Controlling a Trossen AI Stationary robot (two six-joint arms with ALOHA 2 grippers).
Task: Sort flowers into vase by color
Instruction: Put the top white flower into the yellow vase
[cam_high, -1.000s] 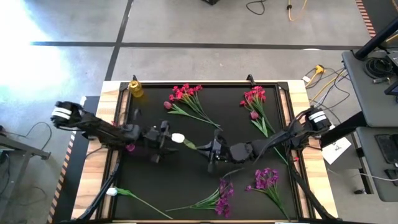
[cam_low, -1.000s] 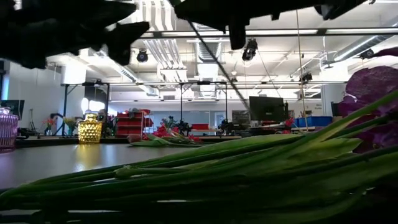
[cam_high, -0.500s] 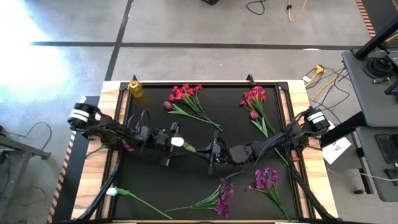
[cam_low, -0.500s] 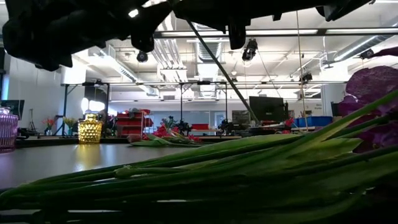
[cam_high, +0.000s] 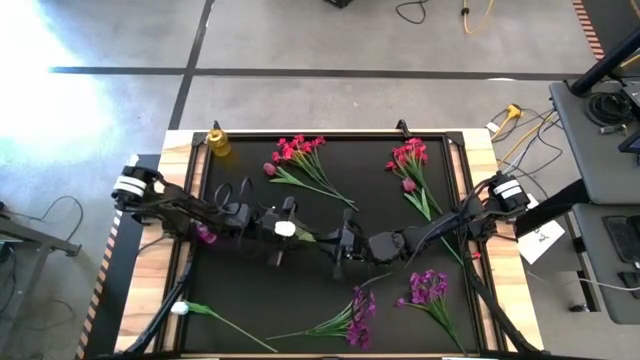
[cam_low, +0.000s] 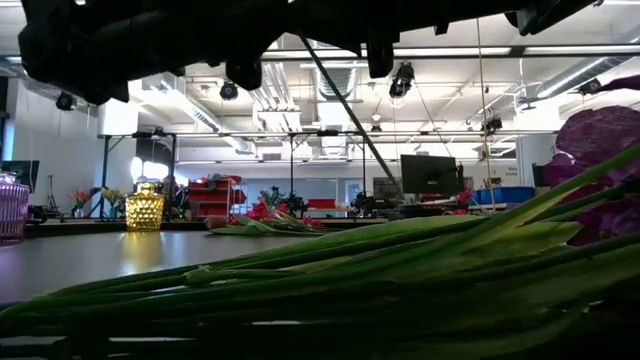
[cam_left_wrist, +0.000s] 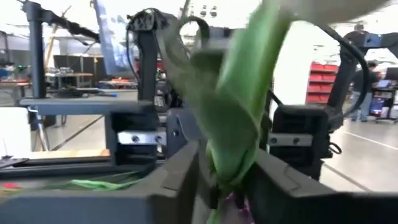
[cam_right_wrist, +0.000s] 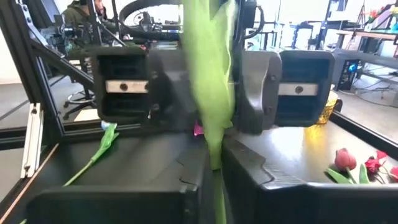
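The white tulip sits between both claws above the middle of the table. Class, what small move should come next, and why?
Probably the right claw should let go and back off. The white tulip has its bloom at the left claw, whose fingers pinch the green stem in the left wrist view, while the right claw grips the stem's other end. Once the left's hold looks firm, it alone can carry the tulip to a vase.

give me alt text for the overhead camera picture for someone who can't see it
Seen from above, the left gripper and right gripper meet mid-table on one white tulip, both closed on it. Two red bunches lie at the far edge of the black table, two purple bunches and another white tulip at the near edge, a yellow vase at a far corner.
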